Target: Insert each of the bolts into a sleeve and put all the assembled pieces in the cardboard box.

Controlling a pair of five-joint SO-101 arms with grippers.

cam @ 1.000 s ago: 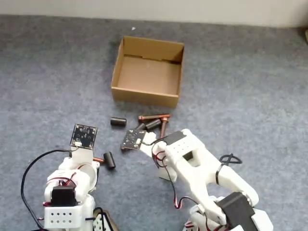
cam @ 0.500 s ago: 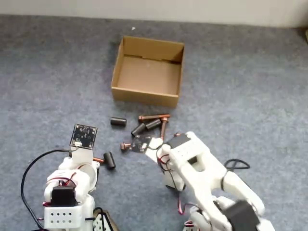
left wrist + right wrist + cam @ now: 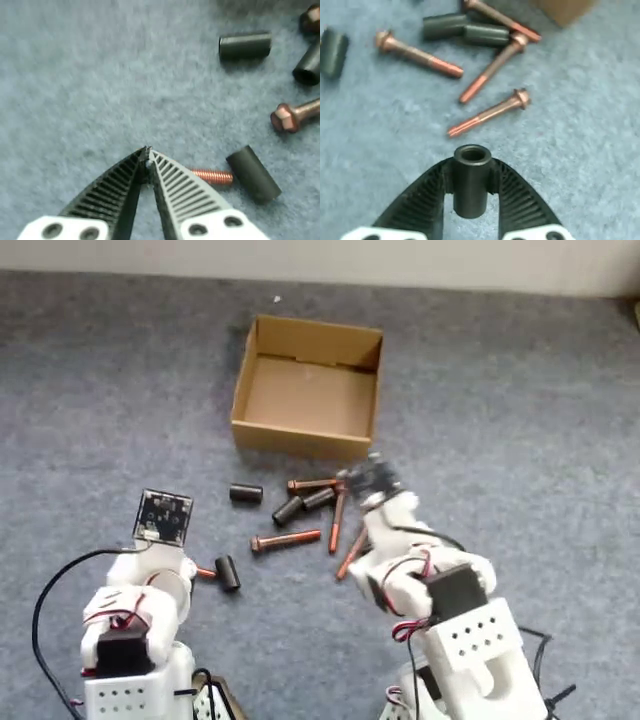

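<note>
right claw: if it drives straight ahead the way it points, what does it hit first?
Likely the nearest bolt, lying crosswise on the carpet just ahead of the right claw and its gripped sleeve. Height unclear; it might pass over.

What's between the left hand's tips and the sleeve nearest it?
In the left wrist view, the threaded end of a copper bolt lies between the shut left hand and that black sleeve.

bolt: coppery metal | sleeve: matt black | cardboard box: matt | carpet: rough cloth
</note>
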